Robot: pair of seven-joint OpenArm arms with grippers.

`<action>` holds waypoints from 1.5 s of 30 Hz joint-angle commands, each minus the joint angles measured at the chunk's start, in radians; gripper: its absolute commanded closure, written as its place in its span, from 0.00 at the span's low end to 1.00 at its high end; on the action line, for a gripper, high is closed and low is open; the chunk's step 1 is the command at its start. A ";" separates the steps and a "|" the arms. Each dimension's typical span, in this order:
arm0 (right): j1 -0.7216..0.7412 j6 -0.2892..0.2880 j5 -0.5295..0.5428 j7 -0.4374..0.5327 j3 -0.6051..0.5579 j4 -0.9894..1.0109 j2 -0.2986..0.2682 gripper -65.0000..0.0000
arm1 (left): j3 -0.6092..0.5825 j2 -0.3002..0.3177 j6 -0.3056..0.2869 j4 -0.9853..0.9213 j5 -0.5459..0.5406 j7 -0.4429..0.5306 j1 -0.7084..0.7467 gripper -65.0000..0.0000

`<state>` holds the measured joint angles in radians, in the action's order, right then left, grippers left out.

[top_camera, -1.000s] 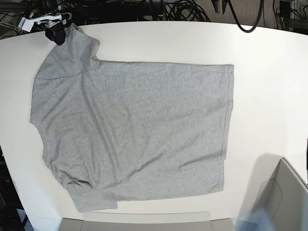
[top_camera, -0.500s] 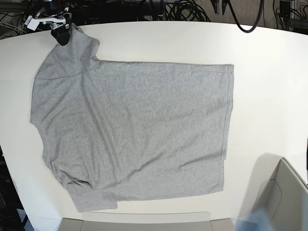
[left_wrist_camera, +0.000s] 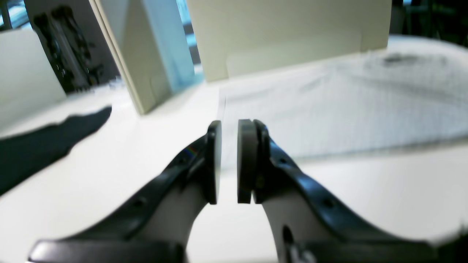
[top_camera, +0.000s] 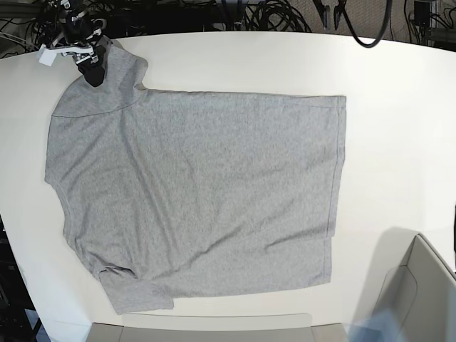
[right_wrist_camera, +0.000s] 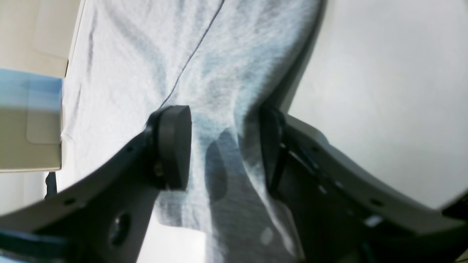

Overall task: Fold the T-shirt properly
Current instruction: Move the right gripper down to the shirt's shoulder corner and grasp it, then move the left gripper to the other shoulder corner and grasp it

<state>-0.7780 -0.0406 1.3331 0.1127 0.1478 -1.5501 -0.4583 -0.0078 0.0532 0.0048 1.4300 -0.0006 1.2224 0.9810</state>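
The heather-grey T-shirt (top_camera: 192,199) lies spread flat on the white table (top_camera: 399,107), plain side up, collar end at the left and hem at the right. My right gripper (top_camera: 91,65) is at the far-left sleeve's outer edge. In the right wrist view its jaws stand open (right_wrist_camera: 223,120), straddling the sleeve fabric (right_wrist_camera: 146,54), which runs between the pads. My left gripper (left_wrist_camera: 229,126) shows only its fingertips at the top edge of the base view. In its wrist view it hovers over bare table near the shirt's hem (left_wrist_camera: 347,98), pads a narrow gap apart with nothing between them.
A cardboard box (top_camera: 417,292) stands at the near right corner and also appears beside the hem (left_wrist_camera: 285,33). A beige flap (top_camera: 199,329) lies along the near edge. Cables (top_camera: 271,14) run behind the table's far edge.
My right gripper has come down a little, toward the sleeve's edge. The shirt itself has not moved.
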 commanded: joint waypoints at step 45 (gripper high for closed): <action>-0.014 0.041 -0.112 -0.058 -0.006 0.004 -0.003 0.55 | 0.272 0.279 -0.118 0.325 -1.002 -1.828 -0.460 0.55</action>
<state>-0.7784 -0.0444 1.2266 0.1101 0.1467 -1.5501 -0.4561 0.2577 0.3218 -0.1036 1.7374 -0.9943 -0.6132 0.5152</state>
